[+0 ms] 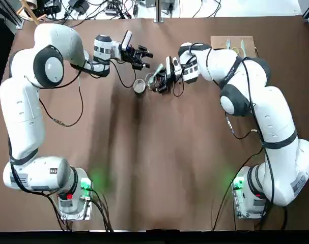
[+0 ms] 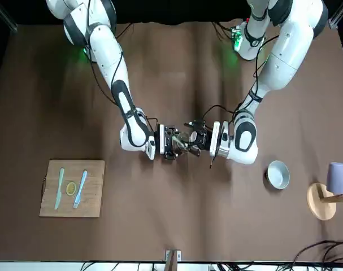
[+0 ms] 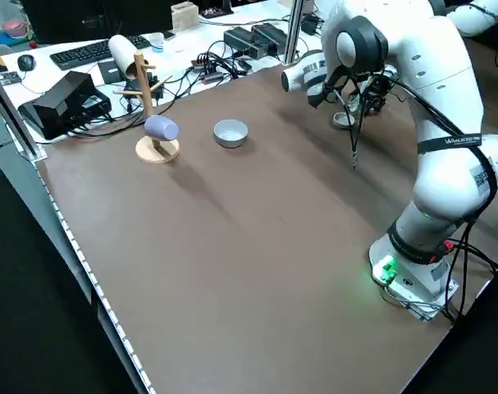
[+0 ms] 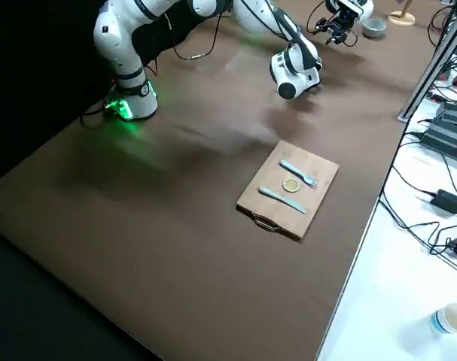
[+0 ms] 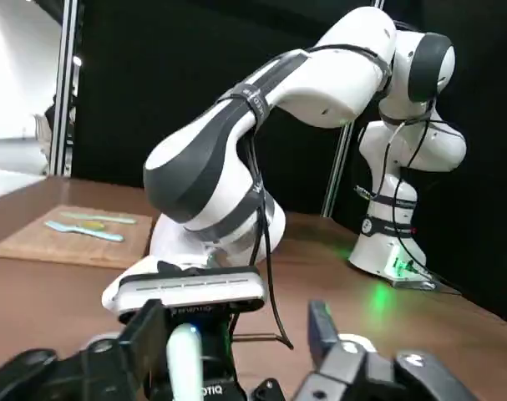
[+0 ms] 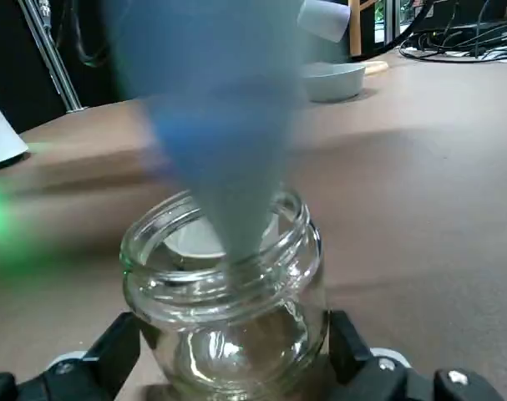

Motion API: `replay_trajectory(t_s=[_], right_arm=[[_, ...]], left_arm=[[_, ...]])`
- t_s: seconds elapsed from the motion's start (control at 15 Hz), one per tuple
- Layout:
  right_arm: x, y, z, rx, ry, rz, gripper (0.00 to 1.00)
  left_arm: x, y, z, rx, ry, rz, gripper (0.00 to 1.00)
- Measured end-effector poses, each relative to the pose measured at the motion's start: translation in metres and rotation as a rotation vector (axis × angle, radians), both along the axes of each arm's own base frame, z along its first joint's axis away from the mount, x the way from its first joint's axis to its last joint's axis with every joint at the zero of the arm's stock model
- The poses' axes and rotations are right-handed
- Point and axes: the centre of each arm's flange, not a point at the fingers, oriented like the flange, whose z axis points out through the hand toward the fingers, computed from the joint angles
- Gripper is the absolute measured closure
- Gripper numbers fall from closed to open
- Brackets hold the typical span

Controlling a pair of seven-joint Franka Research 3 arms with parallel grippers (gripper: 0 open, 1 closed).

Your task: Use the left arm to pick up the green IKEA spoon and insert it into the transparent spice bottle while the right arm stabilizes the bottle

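The transparent spice bottle (image 6: 228, 334) stands on the table, and my right gripper (image 1: 158, 84) is shut on its sides. The pale green IKEA spoon (image 6: 228, 175) stands tilted inside the bottle (image 1: 153, 81), its handle (image 1: 156, 70) pointing up toward my left gripper (image 1: 146, 57). In the left wrist view the spoon handle (image 5: 184, 359) rises between the spread fingers (image 5: 149, 330), closer to one of them. That left gripper (image 5: 236, 326) is open and hovers just behind the bottle.
A grey metal lid (image 1: 139, 87) lies beside the bottle on its left. A wooden board (image 2: 72, 188) with a light blue fork and knife sits at the far right. At the far left are a white bowl (image 2: 277, 174) and a wooden stand holding a purple cup (image 2: 329, 192).
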Motion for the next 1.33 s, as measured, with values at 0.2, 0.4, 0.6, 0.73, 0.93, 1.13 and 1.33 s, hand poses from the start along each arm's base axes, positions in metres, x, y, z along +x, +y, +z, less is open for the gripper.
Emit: replay_trajectory(t_s=[0.2, 0.4, 0.6, 0.73, 0.93, 1.13, 1.33], right_arm=[[0.0, -0.001, 0.0, 0.0, 0.0, -0.001, 0.0], [0.001, -0.002, 0.0, 0.003, 0.002, -0.002, 0.0], [0.001, -0.002, 0.0, 0.003, 0.009, -0.005, 0.0], [0.002, -0.002, 0.0, 0.003, 0.03, -0.012, 0.0], [0.003, -0.003, 0.004, -0.006, 0.087, -0.026, 0.0], [0.01, -0.01, 0.012, -0.048, 0.154, -0.015, 0.0], [0.017, -0.022, 0.016, -0.065, 0.21, 0.006, 0.0]], left_arm=[[0.021, 0.015, 0.024, 0.152, 0.085, -0.037, 0.0], [0.046, 0.041, 0.056, 0.358, 0.175, -0.039, 0.0], [0.062, 0.066, 0.084, 0.56, 0.251, -0.013, 0.0], [0.068, 0.078, 0.107, 0.686, 0.307, 0.026, 0.0], [0.073, 0.1, 0.149, 0.889, 0.398, 0.137, 0.0], [0.072, 0.117, 0.188, 1.078, 0.447, 0.27, 0.0], [0.069, 0.128, 0.222, 1.236, 0.477, 0.422, 0.0]])
